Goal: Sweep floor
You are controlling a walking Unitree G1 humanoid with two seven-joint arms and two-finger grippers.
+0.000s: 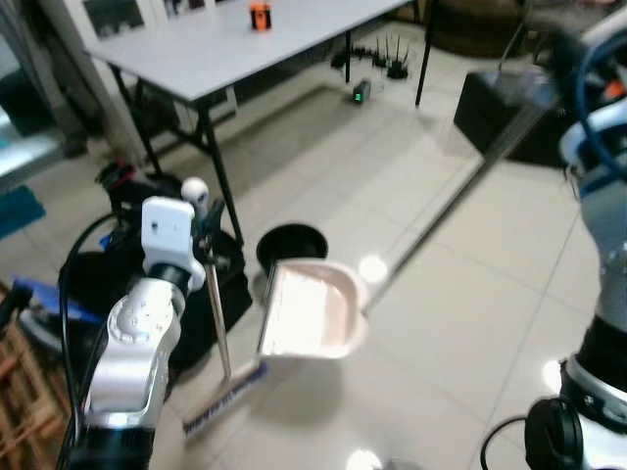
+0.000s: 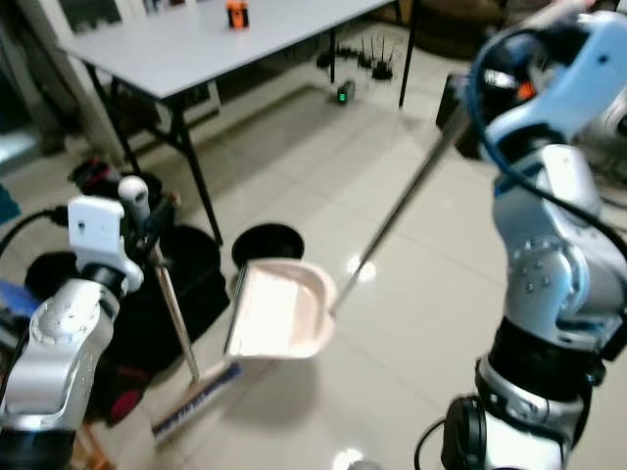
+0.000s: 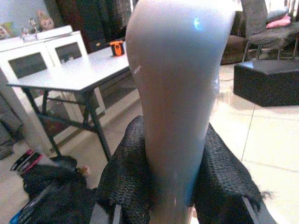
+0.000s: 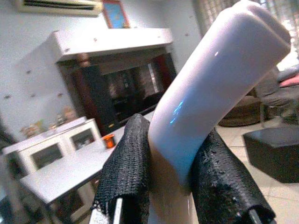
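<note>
On the tiled floor [image 1: 460,294] | left fingers [image 3: 126,182] clamp broom [image 1: 217,333] | right fingers [image 4: 126,172] clamp dustpan [image 1: 312,311]

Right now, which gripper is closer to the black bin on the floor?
Left. The left gripper holds the broom handle just beside the black bin. The right gripper grips the dustpan pole high up, farther away.

Broom [image 1: 217,323] bristles blurred; dustpan handle [image 2: 411,196] top hidden behind right arm.
</note>
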